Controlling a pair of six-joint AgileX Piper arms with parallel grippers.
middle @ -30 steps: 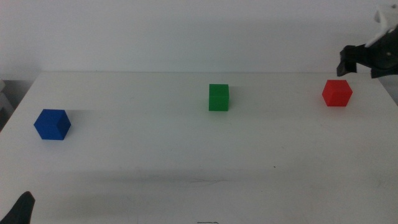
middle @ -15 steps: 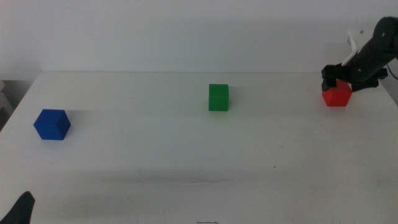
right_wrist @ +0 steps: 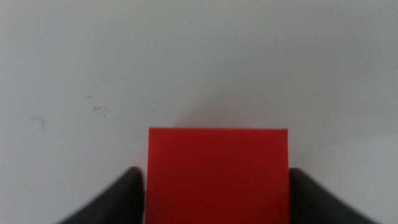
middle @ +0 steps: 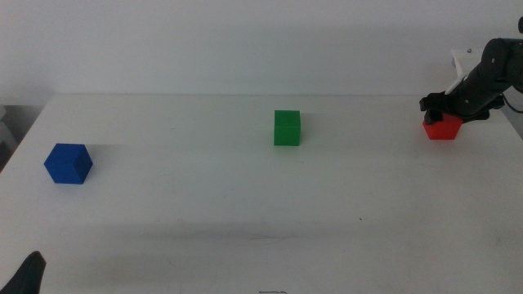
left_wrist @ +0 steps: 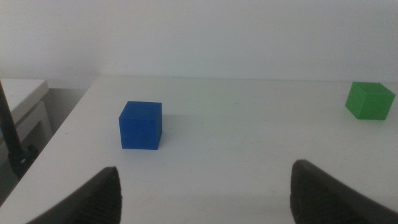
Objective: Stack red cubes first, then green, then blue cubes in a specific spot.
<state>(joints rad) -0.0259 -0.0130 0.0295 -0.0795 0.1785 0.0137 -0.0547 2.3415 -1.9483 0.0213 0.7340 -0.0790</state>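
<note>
A: Where's the right gripper [middle: 442, 110]?

B: Down over the red cube [middle: 441, 128], at the far right of the table [middle: 204, 204]. In the right wrist view the cube [right_wrist: 217, 174] sits between the 2 dark jaws, one at each side face. Whether they are pressing it or just beside it, I cannot tell.

A: And the arm's pose?

B: It reaches in from the right edge, wrist angled down onto the cube's top.

A: The other 2 cubes?

B: The green cube [middle: 287, 128] rests well to the left of that claw, mid-table. The blue cube [middle: 69, 163] is farther left still.

A: The left gripper [left_wrist: 205, 190]?

B: Waiting raised at the near-left corner, jaws spread wide, with the blue cube ahead of it.
</note>
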